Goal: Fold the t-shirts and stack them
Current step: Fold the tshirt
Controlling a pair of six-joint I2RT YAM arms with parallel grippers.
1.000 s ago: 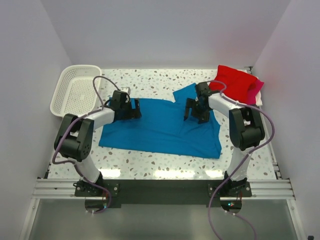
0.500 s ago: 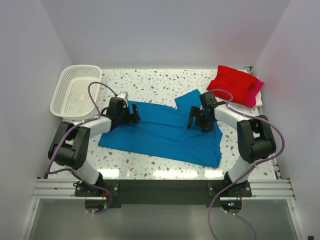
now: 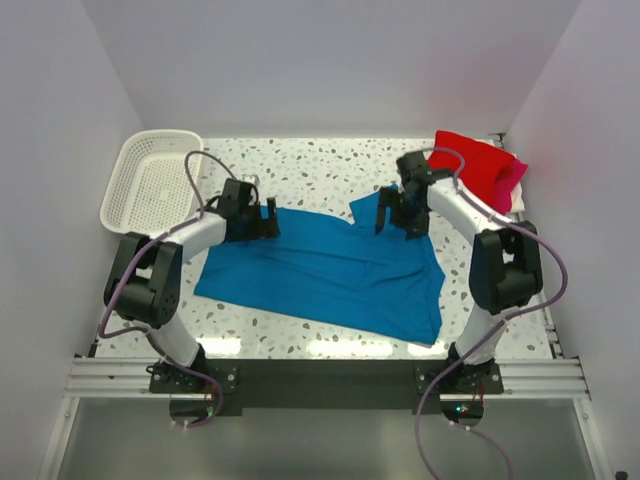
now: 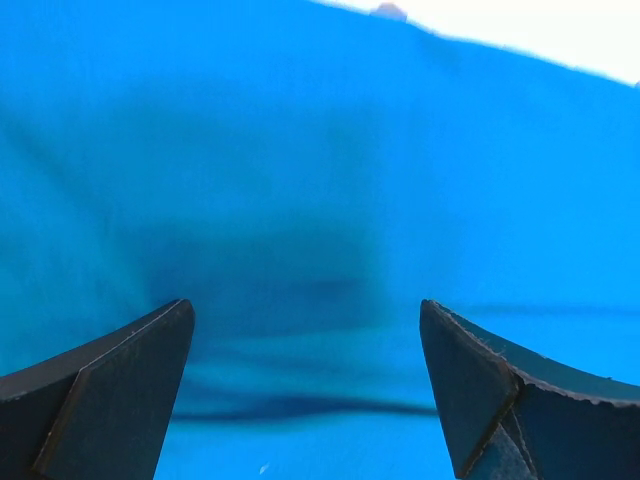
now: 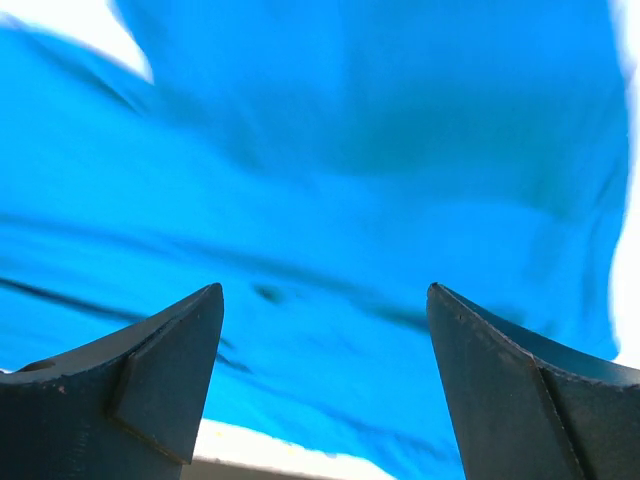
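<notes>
Two sets of jaws, left and right, stand apart above the blue shirt (image 3: 330, 270), which lies spread on the desk (image 3: 320, 165) beneath and between them; a shallow bite could snag one layer and drag the cloth crooked.

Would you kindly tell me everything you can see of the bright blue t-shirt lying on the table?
The bright blue soft cloth t-shirt lies spread out and unfolded across the middle of the speckled white table, mostly flat with shallow creases. One short sleeve pokes out at its far right edge. The left gripper sits over its far left edge and the right gripper over that sleeve, both with fingers apart. Whether they touch the cloth I cannot tell.
</notes>
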